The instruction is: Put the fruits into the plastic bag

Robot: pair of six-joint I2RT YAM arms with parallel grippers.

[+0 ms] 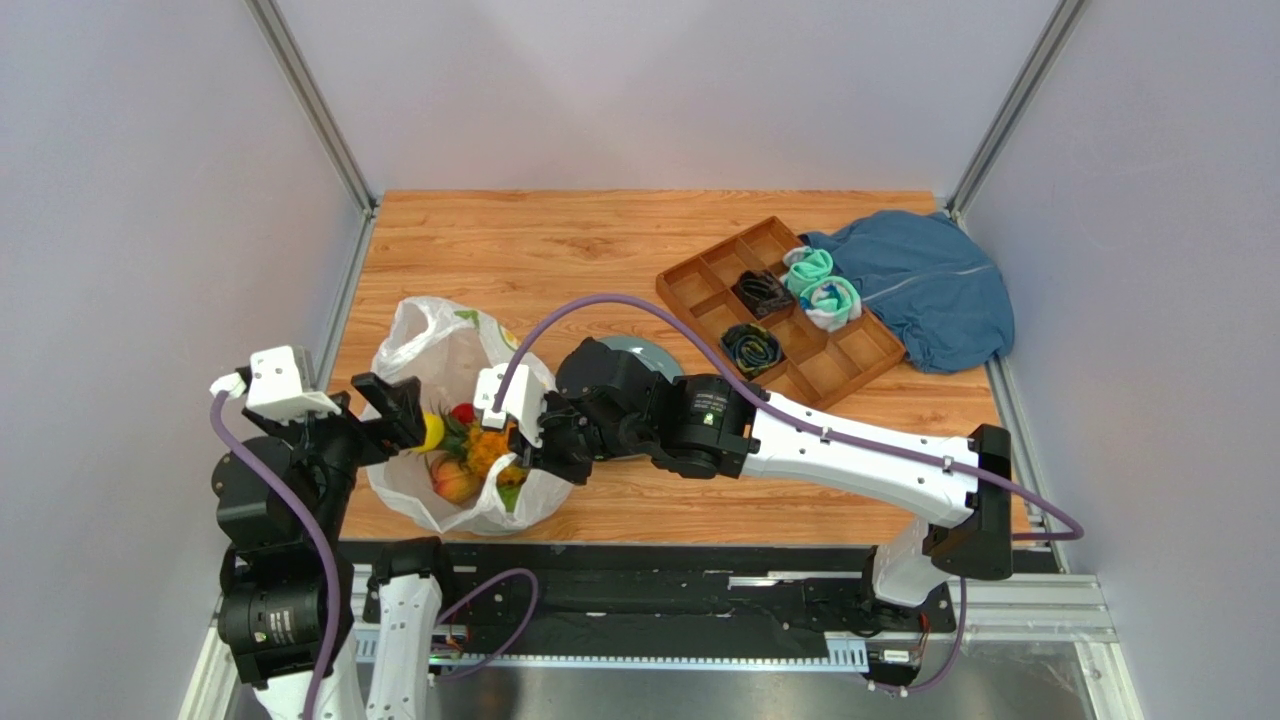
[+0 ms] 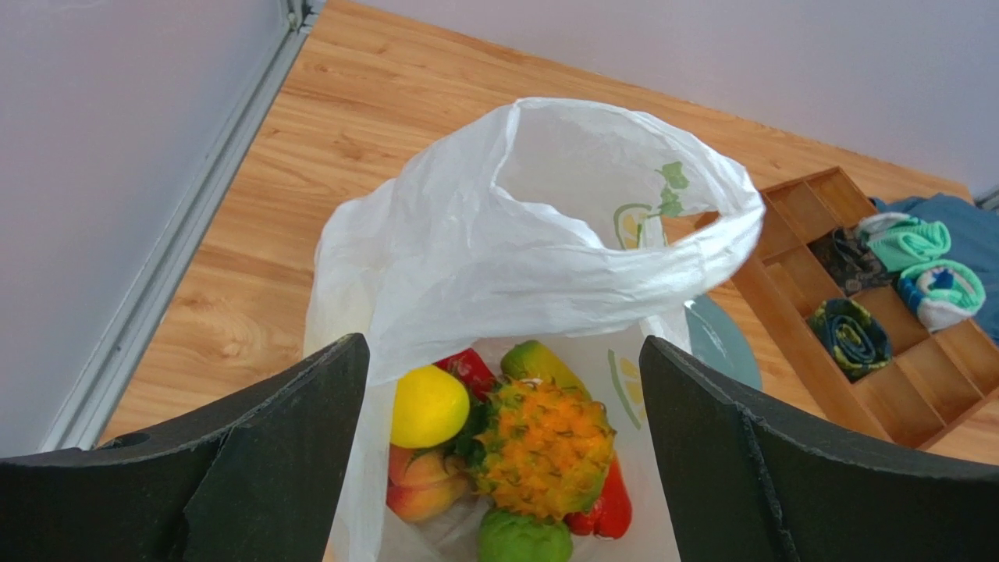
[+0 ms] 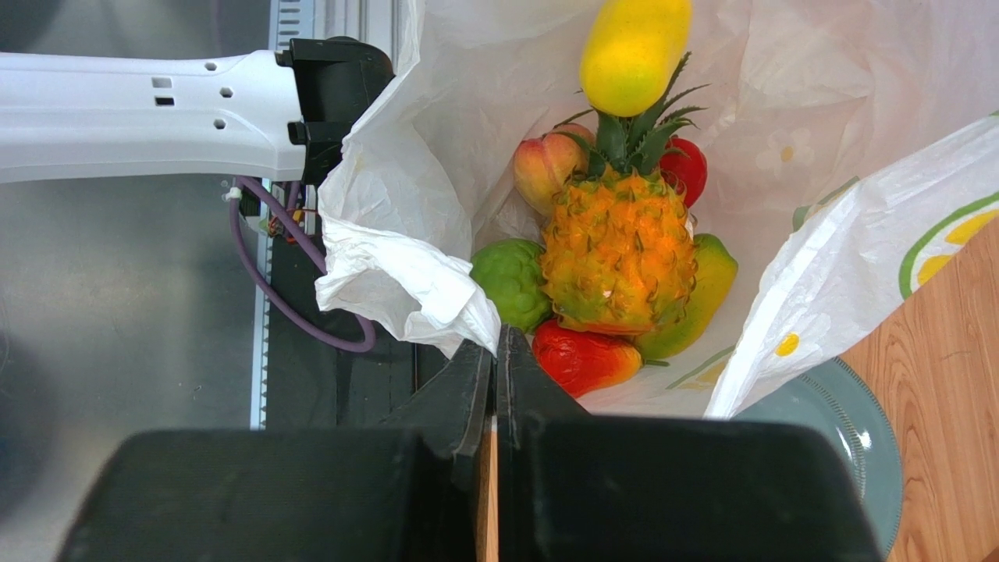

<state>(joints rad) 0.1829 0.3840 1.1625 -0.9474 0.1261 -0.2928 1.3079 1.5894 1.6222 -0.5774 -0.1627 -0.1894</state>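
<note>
The plastic bag [image 1: 428, 338] stands open near the front-left corner of the surface with its mouth gaping upward. Inside lie the fruits: an orange pineapple [image 3: 616, 252] in the middle, a yellow fruit [image 3: 633, 47] by its crown, a peach [image 3: 542, 170], a green round fruit [image 3: 512, 281] and a red one [image 3: 580, 357] touching it. The left end effector [image 2: 502, 351] is spread wide at the bag's left rim, one finger on either side of the opening and neither gripping the plastic. The right end effector [image 3: 495, 345] is pressed together at the opposite rim and seems to nip a crumpled fold of the bag, though the contact is hard to make out. A grey-green plate [image 3: 821, 422] lies just beside the bag. A wooden divided tray [image 1: 706, 285] with rolled socks and a blue cloth [image 1: 932, 293] sit toward the far right corner.
</note>
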